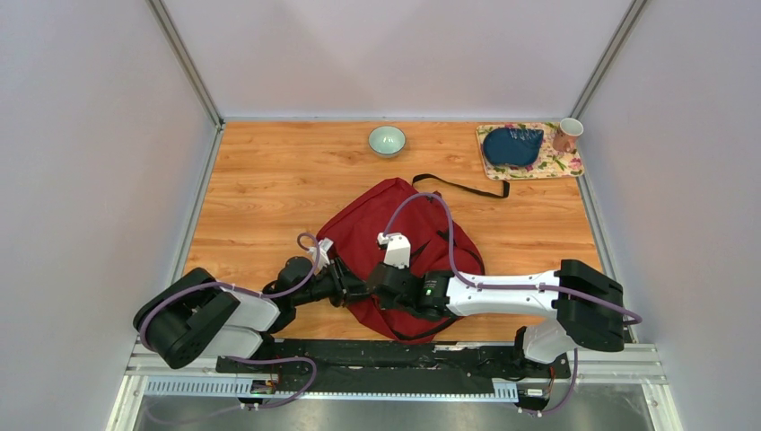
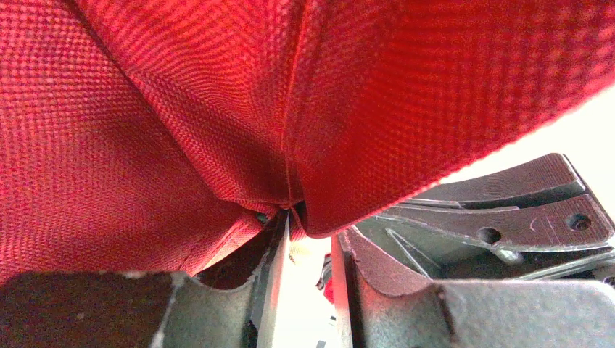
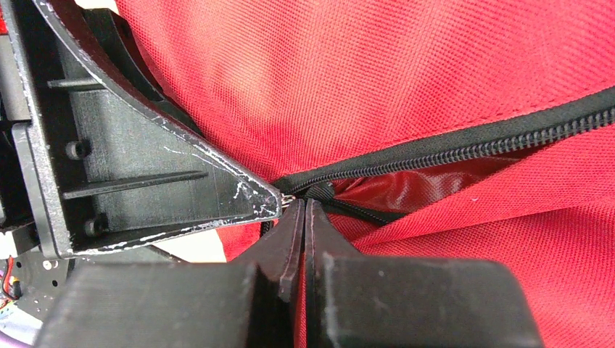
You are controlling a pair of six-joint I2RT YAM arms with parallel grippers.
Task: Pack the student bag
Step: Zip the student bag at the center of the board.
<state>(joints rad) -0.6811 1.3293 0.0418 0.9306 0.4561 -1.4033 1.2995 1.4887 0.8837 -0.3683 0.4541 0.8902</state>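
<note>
The left tool (image 2: pixel 310 239) is at a fold of red fabric with narrowly parted jaws; the right tool (image 3: pixel 304 210) is clamped flat. On the wooden counter (image 1: pixel 269 180), near its front edge, lies the student bag (image 1: pixel 368 224), its zipper pull (image 3: pixel 317 191) at the right tool's tips.

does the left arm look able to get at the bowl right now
Probably not right away: its fingers are down at the bag, and the bowl sits beyond it at the far edge.
</note>
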